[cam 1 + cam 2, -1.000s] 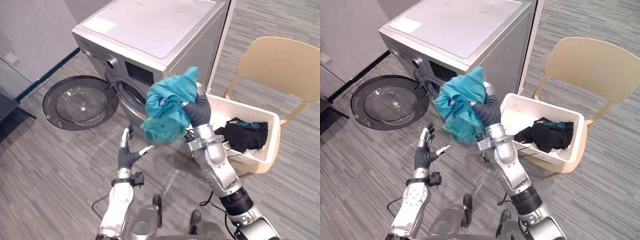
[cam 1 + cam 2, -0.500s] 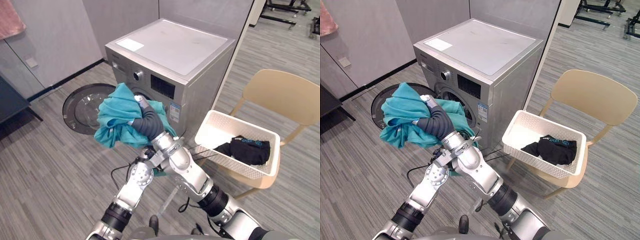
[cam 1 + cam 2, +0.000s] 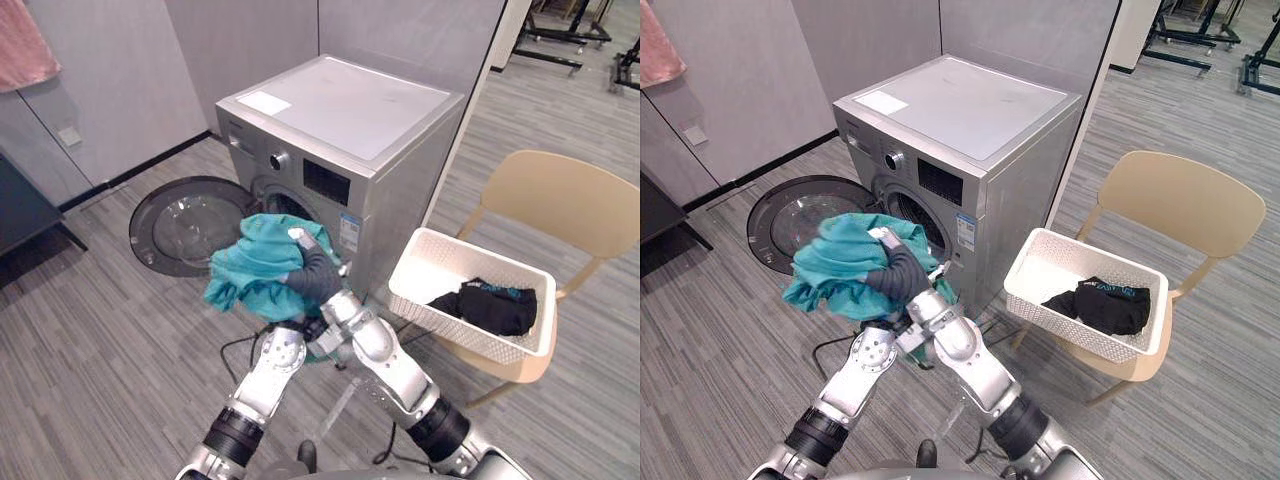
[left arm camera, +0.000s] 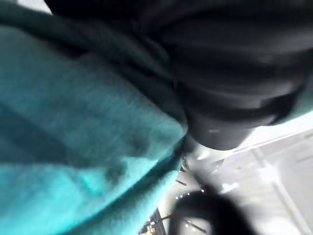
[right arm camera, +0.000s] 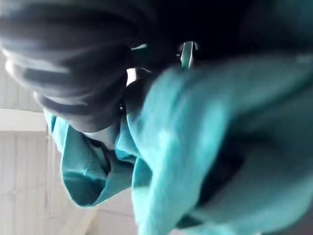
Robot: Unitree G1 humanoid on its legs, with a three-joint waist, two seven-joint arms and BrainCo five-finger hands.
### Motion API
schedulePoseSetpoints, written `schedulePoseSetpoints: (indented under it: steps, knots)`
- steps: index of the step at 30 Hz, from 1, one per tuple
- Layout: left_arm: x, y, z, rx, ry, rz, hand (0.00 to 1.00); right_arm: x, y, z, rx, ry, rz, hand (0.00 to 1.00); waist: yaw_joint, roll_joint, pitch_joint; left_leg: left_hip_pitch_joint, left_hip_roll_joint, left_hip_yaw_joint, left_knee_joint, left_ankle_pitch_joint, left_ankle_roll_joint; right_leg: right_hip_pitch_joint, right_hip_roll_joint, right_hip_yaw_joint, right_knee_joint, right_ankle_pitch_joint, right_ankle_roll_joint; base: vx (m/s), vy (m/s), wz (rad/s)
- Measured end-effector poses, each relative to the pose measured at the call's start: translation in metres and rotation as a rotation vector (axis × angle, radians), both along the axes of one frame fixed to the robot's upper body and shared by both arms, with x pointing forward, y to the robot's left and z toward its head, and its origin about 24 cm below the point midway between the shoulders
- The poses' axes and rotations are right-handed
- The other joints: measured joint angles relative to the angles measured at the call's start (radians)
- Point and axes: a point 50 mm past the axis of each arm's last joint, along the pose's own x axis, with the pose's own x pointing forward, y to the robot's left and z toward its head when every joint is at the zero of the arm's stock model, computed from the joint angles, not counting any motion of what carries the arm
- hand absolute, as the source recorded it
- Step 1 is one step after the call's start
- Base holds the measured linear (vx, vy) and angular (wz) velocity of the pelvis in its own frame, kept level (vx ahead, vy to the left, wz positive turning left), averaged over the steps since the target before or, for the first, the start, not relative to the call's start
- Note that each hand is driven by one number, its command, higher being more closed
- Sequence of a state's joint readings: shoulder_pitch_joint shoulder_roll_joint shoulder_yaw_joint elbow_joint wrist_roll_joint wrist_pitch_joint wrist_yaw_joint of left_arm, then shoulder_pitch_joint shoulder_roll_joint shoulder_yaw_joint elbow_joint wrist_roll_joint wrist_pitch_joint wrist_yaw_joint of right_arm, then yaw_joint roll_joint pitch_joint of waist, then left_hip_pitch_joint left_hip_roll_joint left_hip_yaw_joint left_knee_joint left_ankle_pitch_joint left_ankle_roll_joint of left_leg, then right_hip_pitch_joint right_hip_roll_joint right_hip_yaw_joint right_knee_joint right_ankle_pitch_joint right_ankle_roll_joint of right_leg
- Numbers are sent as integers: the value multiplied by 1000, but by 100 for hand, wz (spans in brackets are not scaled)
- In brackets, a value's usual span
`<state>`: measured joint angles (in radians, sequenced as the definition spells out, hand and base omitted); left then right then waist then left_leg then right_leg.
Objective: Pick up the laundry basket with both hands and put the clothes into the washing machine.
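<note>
**Teal cloth held at the washer mouth**

The right hand (image 3: pixel 308 272) is raised in front of the washer (image 3: pixel 350 120), with a bunched teal cloth (image 3: pixel 255 275) wrapped over it and a silver finger curled across the top of the bundle. The cloth hangs clear of the floor, just before the drum opening. The round door (image 3: pixel 185 225) is swung wide open. The left hand (image 3: pixel 303 330) sits under the cloth, and I cannot tell its state. The white basket (image 3: pixel 432 275) rests on a tan chair (image 3: pixel 560 195) beside the washer, with a black garment (image 3: pixel 495 305) inside.
</note>
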<state>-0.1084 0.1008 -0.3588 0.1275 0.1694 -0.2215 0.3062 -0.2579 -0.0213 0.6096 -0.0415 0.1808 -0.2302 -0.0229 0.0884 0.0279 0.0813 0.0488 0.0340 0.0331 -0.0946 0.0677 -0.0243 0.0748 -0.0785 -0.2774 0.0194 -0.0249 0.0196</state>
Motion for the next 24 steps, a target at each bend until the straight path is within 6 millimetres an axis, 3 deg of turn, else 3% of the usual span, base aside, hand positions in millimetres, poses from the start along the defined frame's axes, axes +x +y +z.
schedulePoseSetpoints:
  steps: [1,4,7,11,14,16,17,19,20,21,24]
  knots:
    - [0,0,0,0,0,0,100,0,0,0,0,0,0,0,0,0,0,0,0,0,0,0,0,0,0,0,0,0,0,-3,-9,3]
    - [-10,22,-17,-1,69,87,100,6,-31,-17,-150,-36,-191,0,-2,0,0,-1,2,-4,-2,2,-2,0,3,-1,0,0,0,0,0,0]
    - [-22,53,-34,2,139,214,100,1,-83,-42,-319,-21,-409,0,-2,0,0,-10,2,-8,-7,1,-2,-7,3,-3,0,0,0,0,0,0]
    - [-36,80,-55,35,232,308,100,-10,-121,-61,-435,35,-532,0,-17,0,0,-35,0,-32,-8,1,-3,-18,3,-24,-4,-6,7,12,-8,14]
    - [-50,96,-85,61,372,346,100,-23,-147,-84,-526,129,-611,0,-21,0,2,-85,0,-60,-7,5,-7,-48,2,-52,-1,-8,8,16,-17,26]
    - [-60,100,-109,70,495,336,100,-28,-163,-118,-600,277,-638,0,-22,-5,4,-127,-3,-87,-2,11,-15,-82,-13,-104,42,-34,6,24,-7,63]
    - [-63,101,-115,67,529,332,100,-30,-169,-129,-622,333,-645,0,-21,-9,9,-140,-1,-66,-3,-1,-1,-90,-22,-128,58,-44,7,28,13,83]
    - [-71,102,-128,67,604,323,100,-33,-178,-151,-657,447,-662,0,-27,-15,20,-173,27,134,33,-31,43,-99,-46,-182,82,-62,17,78,31,86]
    - [-77,104,-138,72,668,310,100,-32,-183,-164,-689,518,-669,0,-30,-17,36,-182,57,301,73,-39,58,-99,-73,-217,109,-81,26,194,47,88]
    - [-84,106,-146,77,718,312,100,-33,-186,-174,-709,568,-669,0,-39,-16,41,-182,72,360,103,-16,31,-99,-91,-239,133,-100,40,214,47,79]
    - [-106,126,-165,81,845,377,100,-28,-180,-186,-700,642,-664,0,-39,-28,62,-191,38,337,103,-27,32,-95,-113,-248,130,-109,53,176,60,35]
